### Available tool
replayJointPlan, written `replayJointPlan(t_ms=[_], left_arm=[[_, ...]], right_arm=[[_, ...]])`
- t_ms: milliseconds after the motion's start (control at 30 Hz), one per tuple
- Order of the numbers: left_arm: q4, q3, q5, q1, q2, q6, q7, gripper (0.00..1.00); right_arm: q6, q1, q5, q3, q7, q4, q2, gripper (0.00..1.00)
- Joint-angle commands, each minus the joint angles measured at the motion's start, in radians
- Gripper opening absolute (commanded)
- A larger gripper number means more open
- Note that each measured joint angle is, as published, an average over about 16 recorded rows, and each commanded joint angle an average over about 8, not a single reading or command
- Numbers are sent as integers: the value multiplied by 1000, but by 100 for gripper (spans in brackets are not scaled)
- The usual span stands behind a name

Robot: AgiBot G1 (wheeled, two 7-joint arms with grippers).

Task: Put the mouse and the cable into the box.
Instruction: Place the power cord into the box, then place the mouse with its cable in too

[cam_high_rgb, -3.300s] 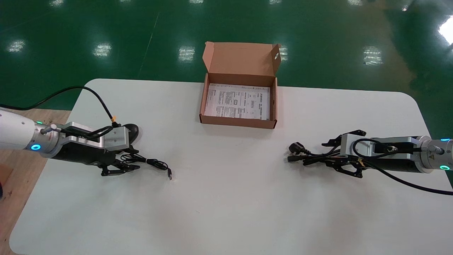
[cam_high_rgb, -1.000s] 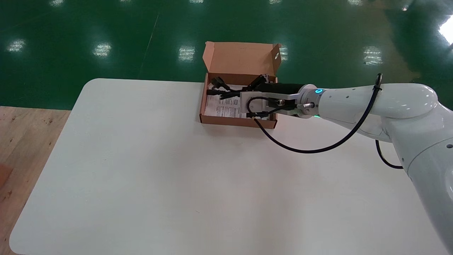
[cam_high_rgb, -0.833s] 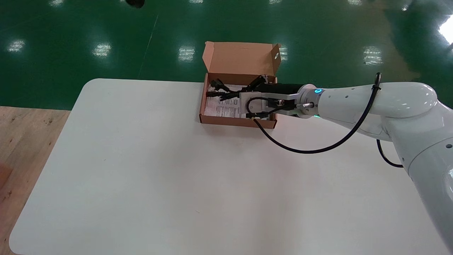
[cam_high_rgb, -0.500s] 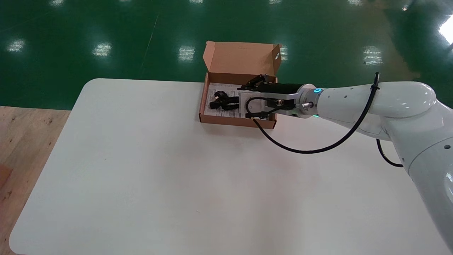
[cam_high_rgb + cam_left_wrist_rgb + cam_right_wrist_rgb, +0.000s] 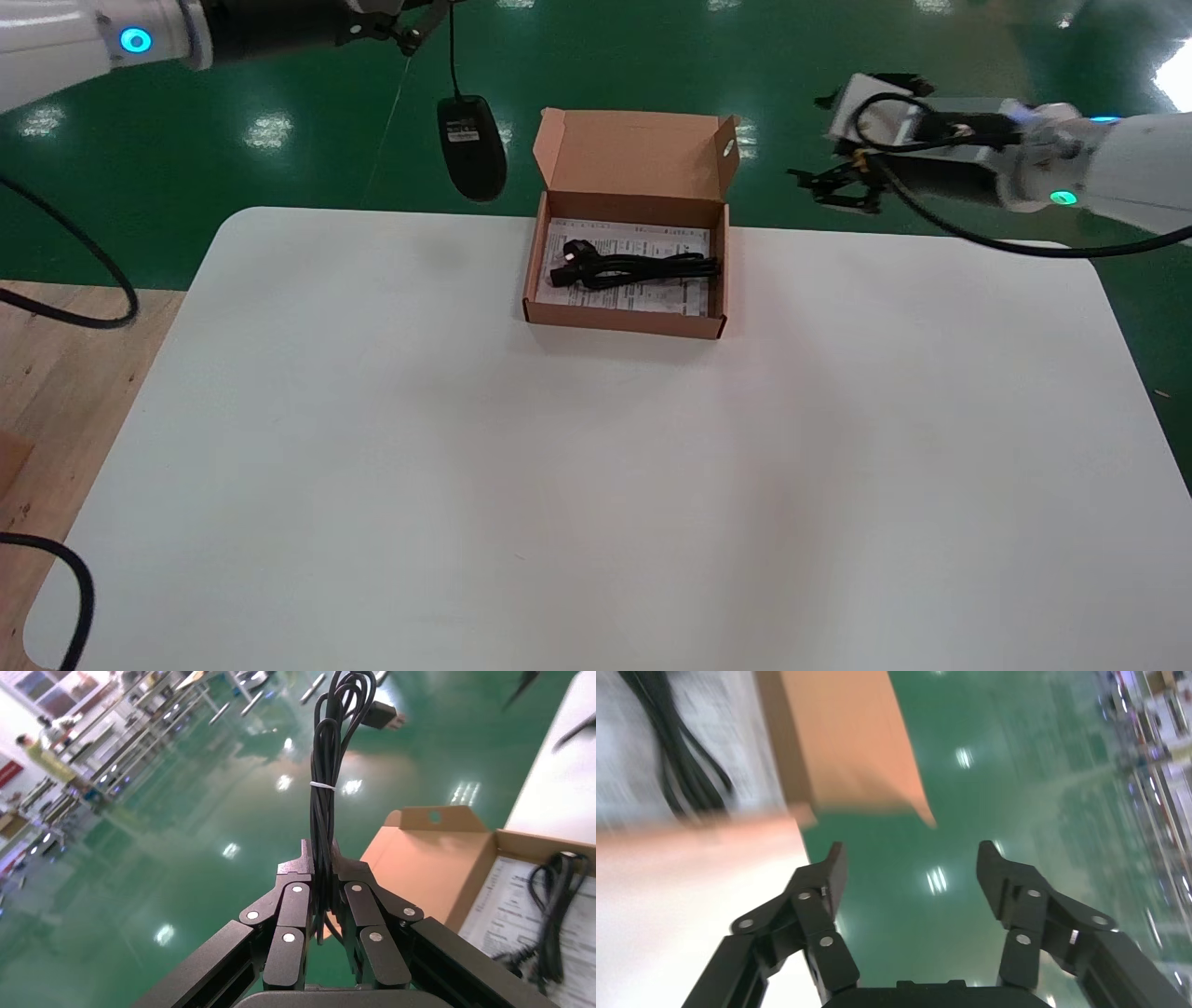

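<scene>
Head view: the brown cardboard box (image 5: pixel 624 322) sits open at the far middle of the white tabletop (image 5: pixel 559 485), its lid (image 5: pixel 638 154) standing up at the far side. A printed paper sheet (image 5: pixel 652 244) lines the bottom. The black cable (image 5: pixel 633 268), bundled, lies on that sheet inside the box, stretched from left to right, with its plug at the left end.

The left pincer (image 5: pixel 410 23) is high at the far left, past the tabletop's far edge and over the green floor (image 5: pixel 279 75). It is clamped on the mouse's cord (image 5: pixel 452 56), and the black mouse (image 5: pixel 472 149) dangles from that cord in the air, just left of the box lid and apart from it, with its labelled underside facing the camera. The mouse touches neither the tabletop nor the box.

Left wrist view: the two fingers (image 5: pixel 292 903) of the left pincer (image 5: pixel 320 860) press together on the cord (image 5: pixel 325 790), which is folded into a bundle tied with a thin white band. Beyond it are the open box (image 5: pixel 422 846) and the cable (image 5: pixel 555 903) inside.

The right pincer (image 5: pixel 832 186) hangs in the air to the right of the box lid, at the far edge of the tabletop, well clear of the box. Right wrist view: the right pincer (image 5: pixel 911 864) has its fingers (image 5: pixel 821 881) spread wide apart with nothing between them; the box (image 5: pixel 835 741) and cable (image 5: pixel 673 755) lie beyond.
</scene>
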Motion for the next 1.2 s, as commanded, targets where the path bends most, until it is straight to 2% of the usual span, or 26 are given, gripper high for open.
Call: replayJointPlan(t_ms=[33, 267, 533, 833, 1200], left_arm=[[5, -4, -6, 22, 29, -39, 5, 0], [-10, -20, -28, 79, 112, -108, 3, 0], [-83, -18, -38, 147, 138, -135, -20, 0], [-162, 20, -43, 213, 143, -174, -68, 0], [-234, 110, -63, 303, 145, -178, -134, 0]], right_arm=[[-24, 30, -6, -4, 10, -20, 42, 100], [-35, 96, -36, -23, 12, -52, 161, 100], [-47, 146, -62, -41, 16, -70, 252, 100], [-29, 175, -90, -62, 12, -84, 320, 100], [0, 209, -130, -91, 17, -100, 373, 100]])
